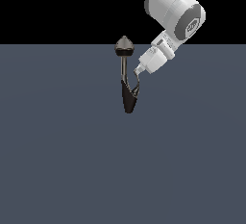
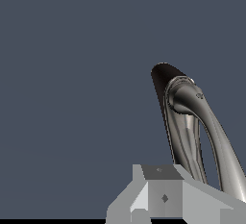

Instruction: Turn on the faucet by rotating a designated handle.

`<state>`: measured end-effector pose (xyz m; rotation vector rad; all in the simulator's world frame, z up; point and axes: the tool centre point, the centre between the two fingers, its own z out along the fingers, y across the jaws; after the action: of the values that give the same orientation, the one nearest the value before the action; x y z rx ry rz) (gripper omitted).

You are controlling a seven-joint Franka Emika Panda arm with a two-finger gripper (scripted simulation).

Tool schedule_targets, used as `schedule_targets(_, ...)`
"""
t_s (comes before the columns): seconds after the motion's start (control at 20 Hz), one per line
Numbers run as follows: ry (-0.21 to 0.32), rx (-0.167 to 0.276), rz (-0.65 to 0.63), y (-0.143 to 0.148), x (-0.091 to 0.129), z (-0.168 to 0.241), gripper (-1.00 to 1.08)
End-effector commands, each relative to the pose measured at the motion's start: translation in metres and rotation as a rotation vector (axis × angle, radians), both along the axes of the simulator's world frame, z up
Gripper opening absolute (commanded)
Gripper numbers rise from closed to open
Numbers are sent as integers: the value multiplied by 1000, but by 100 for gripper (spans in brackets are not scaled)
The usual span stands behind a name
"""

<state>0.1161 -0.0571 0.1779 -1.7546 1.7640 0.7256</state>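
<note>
The faucet (image 1: 124,67) stands in the middle of the exterior view: a cone-pointed grey cap, a thin stem and a dark tapered body (image 1: 128,101). Its handle (image 1: 138,90), a thin curved silver prong, branches off the body on the exterior view's right. My gripper (image 1: 137,74) comes down from the upper right, its fingertips close together, just above the prong's upper end and beside the stem. Whether they touch the prong I cannot tell. In the wrist view the faucet (image 2: 185,131) is on the right, close up, dark body and shiny curved metal, just beyond my grey fingers (image 2: 163,196).
A flat, uniform blue-grey floor (image 1: 57,160) spreads around the faucet in every direction. The white arm (image 1: 173,6) reaches in from the exterior view's upper right. Nothing else stands on the floor.
</note>
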Motion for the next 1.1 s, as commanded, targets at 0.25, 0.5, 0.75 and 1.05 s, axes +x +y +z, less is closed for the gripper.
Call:
schedule_targets(0.25, 0, 0, 0, 3, -13, 3, -100)
schedule_targets(0.5, 0, 0, -1, 6, -25, 6, -100)
schedule_targets(0.75, 0, 0, -1, 9, -37, 9, -100)
schedule_targets(1.05, -4, -5, -11, 5, -43, 7, -100)
